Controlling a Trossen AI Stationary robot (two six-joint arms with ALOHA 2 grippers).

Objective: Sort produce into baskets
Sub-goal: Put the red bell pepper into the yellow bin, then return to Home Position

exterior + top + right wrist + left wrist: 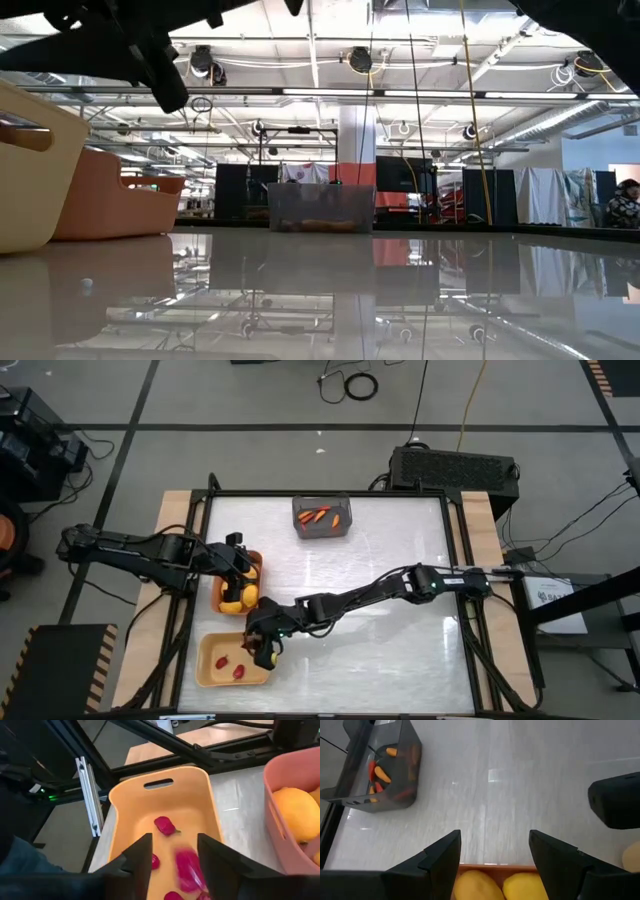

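Note:
My right gripper (262,648) is open above the right end of the pale yellow tray (206,660). In the right wrist view a blurred dark-red piece (188,868) shows between and below its fingers (175,842), over the tray floor, where other dark-red pieces (165,826) lie. My left gripper (243,563) is open and empty above the orange-brown tray (259,572), which holds yellow-orange oval fruits (475,887). The grey bin (322,518) at the far side holds small orange and red peppers.
The orange-brown tray and the pale yellow tray stand side by side at the table's left, both arms close together above them. The wide middle and right of the table top (400,630) is bare. A black frame (450,560) borders the table.

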